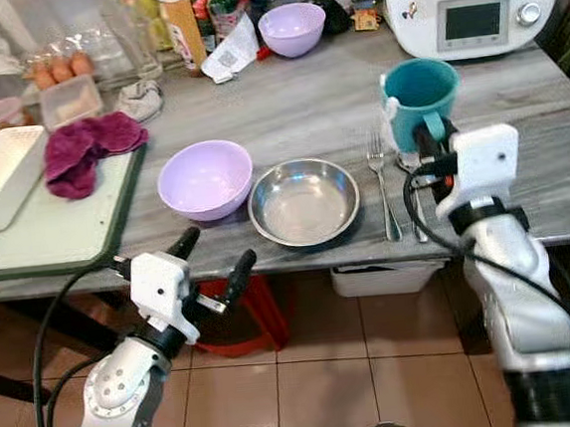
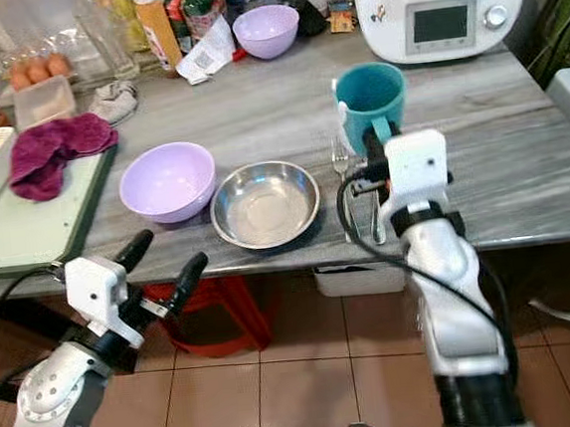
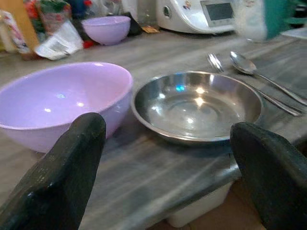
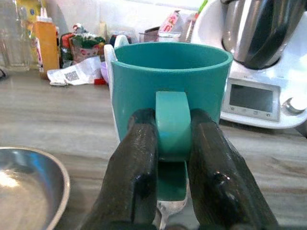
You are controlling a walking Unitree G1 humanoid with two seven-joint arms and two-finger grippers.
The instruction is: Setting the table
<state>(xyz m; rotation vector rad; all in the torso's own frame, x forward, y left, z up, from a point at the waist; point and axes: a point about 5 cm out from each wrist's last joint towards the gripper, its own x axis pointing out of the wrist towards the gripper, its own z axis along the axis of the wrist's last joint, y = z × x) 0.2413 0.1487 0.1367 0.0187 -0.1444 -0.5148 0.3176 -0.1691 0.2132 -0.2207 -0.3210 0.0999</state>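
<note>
Spoon [image 1: 411, 177] bowl behind right claw [image 1: 437, 146].

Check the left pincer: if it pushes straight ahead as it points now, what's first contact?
Probably the shallow round steel bowl, dead ahead between the open left pincer fingers; the lilac plastic bowl sits just off-line. Depth uncertain.

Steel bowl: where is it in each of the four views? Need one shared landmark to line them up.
Left eye view: steel bowl at the table's front edge, centre, right of the near purple bowl.
Right eye view: same spot, fork to its right.
Left wrist view: centre, past the open left gripper.
Right wrist view: rim at one corner.
Landmark: teal mug, handle clamped by the right gripper.
</note>
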